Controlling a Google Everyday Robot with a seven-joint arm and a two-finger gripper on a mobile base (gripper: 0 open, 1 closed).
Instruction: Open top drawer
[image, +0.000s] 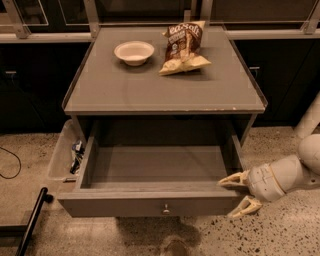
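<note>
Hovering at the front right corner of the top drawer, the gripper has its fingers spread, grasping nothing. The drawer stands pulled well out, but opening isn't done; next comes gripping its front edge. Beyond, the table top carries a bowl and a chip bag, with dark cabinets behind.

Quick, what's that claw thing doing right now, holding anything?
Gripper: open, fingers spread at the top drawer's right front corner, nothing carried.
</note>
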